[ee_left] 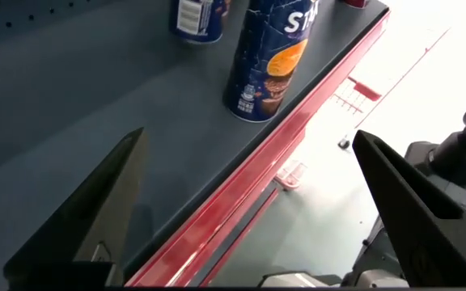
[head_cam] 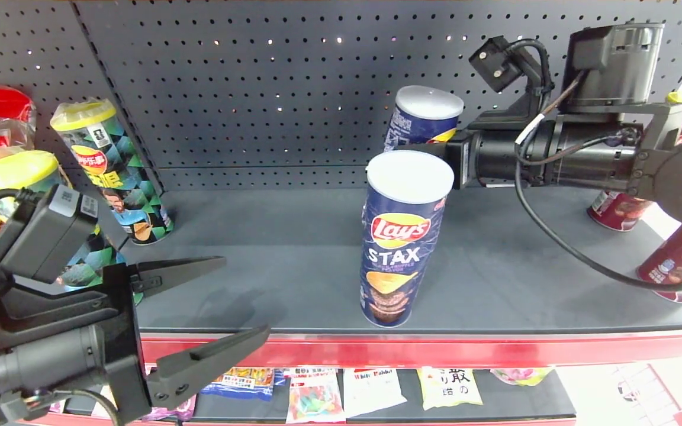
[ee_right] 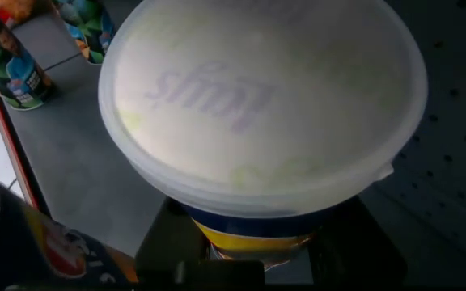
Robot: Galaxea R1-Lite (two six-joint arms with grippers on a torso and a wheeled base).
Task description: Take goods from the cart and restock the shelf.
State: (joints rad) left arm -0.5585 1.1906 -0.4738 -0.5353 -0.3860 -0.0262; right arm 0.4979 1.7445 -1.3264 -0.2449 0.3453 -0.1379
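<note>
A blue chips can (head_cam: 401,236) (ee_left: 265,56) with a white lid stands upright near the front middle of the grey shelf (head_cam: 282,260). Behind it, close to the pegboard, is a second blue can (head_cam: 425,118) (ee_left: 199,18) (ee_right: 265,105). My right gripper (head_cam: 437,144) (ee_right: 261,255) reaches in from the right and is shut on it just below the lid. Its base is hidden in the head view; in the left wrist view it looks to be at shelf level. My left gripper (head_cam: 245,294) (ee_left: 249,136) is open and holds nothing, at the shelf's front edge to the left of the front can.
Green patterned cans with yellow lids (head_cam: 110,171) (ee_right: 14,65) stand at the shelf's left end and red cans (head_cam: 678,266) at its right end. A red lip (head_cam: 436,349) runs along the shelf front. Snack packets (head_cam: 317,393) lie on the lower shelf.
</note>
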